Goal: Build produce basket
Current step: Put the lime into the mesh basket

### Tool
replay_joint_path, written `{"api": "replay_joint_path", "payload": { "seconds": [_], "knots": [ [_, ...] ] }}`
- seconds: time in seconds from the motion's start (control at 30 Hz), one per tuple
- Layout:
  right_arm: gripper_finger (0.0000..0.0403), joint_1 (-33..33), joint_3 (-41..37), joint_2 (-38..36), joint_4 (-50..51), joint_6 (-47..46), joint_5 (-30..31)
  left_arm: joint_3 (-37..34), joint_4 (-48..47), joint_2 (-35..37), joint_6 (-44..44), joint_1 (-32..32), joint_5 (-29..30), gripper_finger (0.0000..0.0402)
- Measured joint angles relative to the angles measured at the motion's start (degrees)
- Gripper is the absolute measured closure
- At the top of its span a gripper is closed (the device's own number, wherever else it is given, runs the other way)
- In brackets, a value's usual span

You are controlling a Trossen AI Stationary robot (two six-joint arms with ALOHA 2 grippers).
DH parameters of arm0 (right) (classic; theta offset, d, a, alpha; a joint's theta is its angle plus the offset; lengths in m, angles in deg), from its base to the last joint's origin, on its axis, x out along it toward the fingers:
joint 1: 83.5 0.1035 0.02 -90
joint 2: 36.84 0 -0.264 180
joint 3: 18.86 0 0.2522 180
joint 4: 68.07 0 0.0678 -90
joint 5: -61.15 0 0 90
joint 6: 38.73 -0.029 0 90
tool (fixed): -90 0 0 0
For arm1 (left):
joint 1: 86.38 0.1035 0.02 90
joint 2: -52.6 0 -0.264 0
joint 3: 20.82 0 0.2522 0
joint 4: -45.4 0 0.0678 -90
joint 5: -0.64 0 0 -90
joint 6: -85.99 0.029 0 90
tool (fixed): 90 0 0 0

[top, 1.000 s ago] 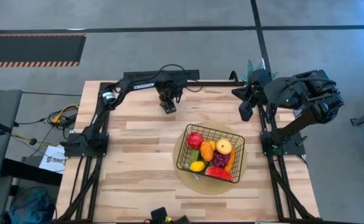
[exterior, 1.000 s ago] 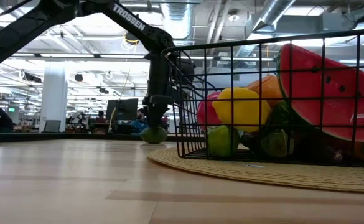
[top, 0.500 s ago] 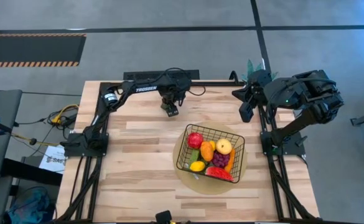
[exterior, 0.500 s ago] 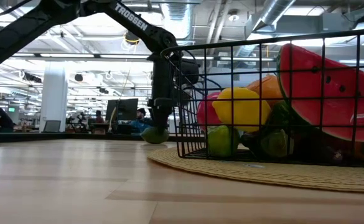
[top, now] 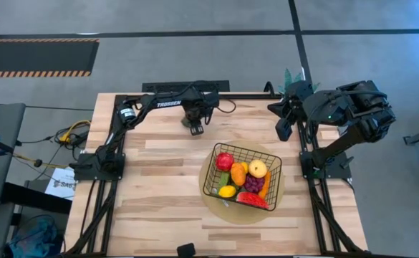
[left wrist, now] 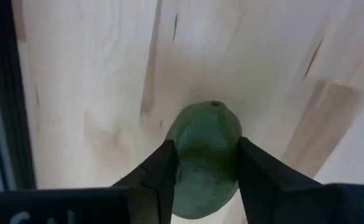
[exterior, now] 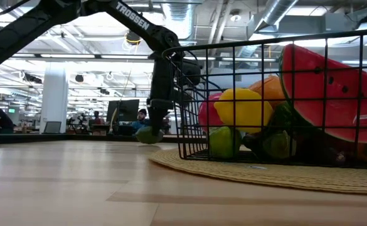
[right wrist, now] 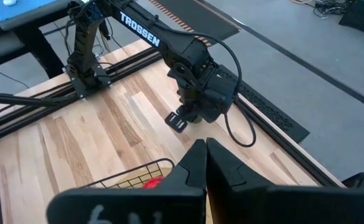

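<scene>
1. The left gripper (top: 195, 130) is seen near the table's (top: 159, 186) far edge, at about 11 o'clock from the basket (top: 210, 172), with its jaws closed on a green avocado (left wrist: 205, 155).
2. In the low view the avocado (exterior: 148, 134) is held just clear of the wooden surface, apart from the basket's wire wall (exterior: 182, 100).
3. A broad stretch of bare planks is left open at 9 o'clock from the basket, out to the left arm's base (top: 94, 166).
4. The basket, of black wire mesh with flared sides, is set on a round woven tan mat (top: 216, 208) toward the table's right half, well inside every edge.
5. Smooth, rounded produce is piled inside it: a red apple (top: 225, 161), a yellow lemon (top: 227, 191), purple grapes (top: 253, 184), and a wedge-shaped watermelon slice (top: 252, 200).
6. The right gripper (top: 283, 130) is held above the far right edge, at about 1 o'clock from the basket, with its jaws pressed together on nothing.
</scene>
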Motion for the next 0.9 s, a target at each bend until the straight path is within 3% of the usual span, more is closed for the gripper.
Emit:
{"api": "replay_joint_path", "payload": {
  "seconds": [0.23,0.43,0.67,0.9],
  "knots": [
    [0.0386,0.0,0.0,0.01,1.31,-0.22,-1.08,0.26,-5.61,0.02,1.31,0.01,4.67,0.0294],
    [0.0386,0.0,0.0,0.01,1.46,-0.17,-1.28,3.23,-9.58,0.67,1.12,-0.79,4.91,0.0294],
    [0.0386,0.0,0.01,-0.05,4.47,0.4,-1.36,15.81,-14.72,1.76,1.09,-5.13,10.81,0.0294],
    [0.0386,0.0,0.02,-2.59,4.58,1.95,-1.2,31.44,-17.75,2.86,2.71,-12.7,7.23,0.0294]
  ]
}}
